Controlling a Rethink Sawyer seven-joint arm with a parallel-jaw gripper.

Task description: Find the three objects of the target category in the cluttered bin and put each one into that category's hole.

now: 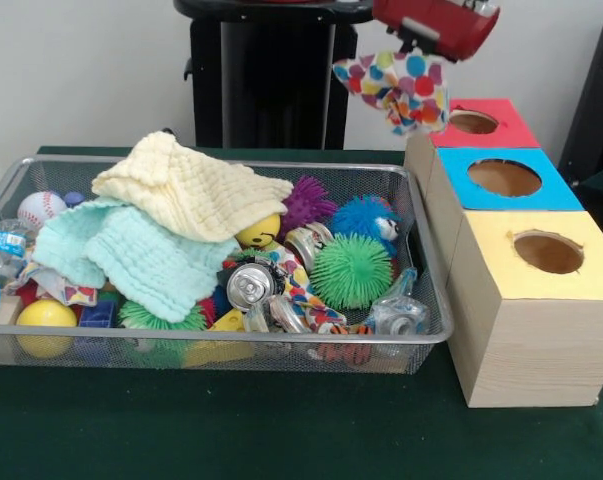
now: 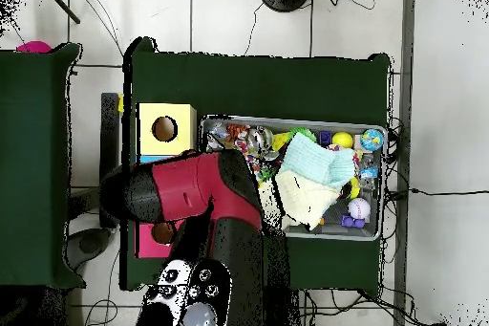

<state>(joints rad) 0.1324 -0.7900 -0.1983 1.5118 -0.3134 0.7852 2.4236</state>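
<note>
My gripper [image 1: 413,48] is high at the back right, under the red arm housing [image 1: 436,22]. It is shut on a white cloth with coloured polka dots [image 1: 396,88], which hangs in the air beside the red-topped box [image 1: 511,128], just left of its hole. The silver wire-mesh bin [image 1: 181,337] lies below and to the left, full of clutter. In the overhead view the arm [image 2: 201,193] hides the gripper and the held cloth; the bin [image 2: 287,119] shows to its right.
Three wooden boxes with round holes stand right of the bin: red-topped, blue-topped [image 1: 461,185] and yellow-topped [image 1: 501,270]. The bin holds a yellow cloth [image 1: 191,190], a mint cloth [image 1: 141,255], spiky balls [image 1: 351,270], a can [image 1: 249,285] and a baseball [image 1: 41,208].
</note>
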